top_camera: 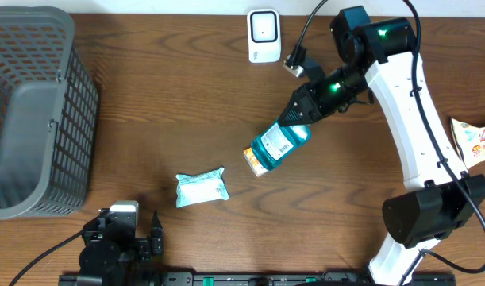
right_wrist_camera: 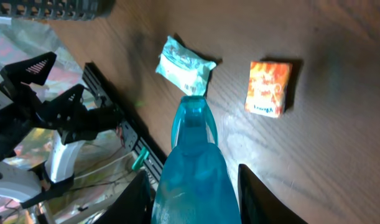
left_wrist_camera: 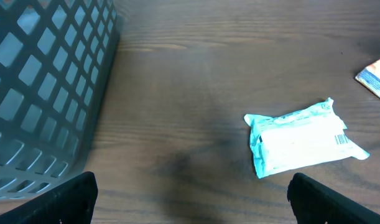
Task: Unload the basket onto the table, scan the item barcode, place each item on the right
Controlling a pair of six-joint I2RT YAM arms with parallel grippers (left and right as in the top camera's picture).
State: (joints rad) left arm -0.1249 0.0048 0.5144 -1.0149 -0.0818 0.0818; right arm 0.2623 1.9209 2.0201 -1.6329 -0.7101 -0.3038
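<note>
1. Blue bottle [right_wrist_camera: 193, 168] is at the bottom centre of the right wrist view. The right gripper [top_camera: 299, 111] is closed on its wide end, neck pointing away.
2. Bottle hangs tilted over the desk [top_camera: 178, 103], on the robot's side of the scanner [top_camera: 263, 36], well apart from it.
3. White barcode label faces up, not toward the scanner.
4. Judgement: roll the wrist until the label squares to the scanner's window, then approach and hold steady.
5. Left gripper [left_wrist_camera: 190, 205]: jaws wide apart, empty, farthest from the scanner.
</note>
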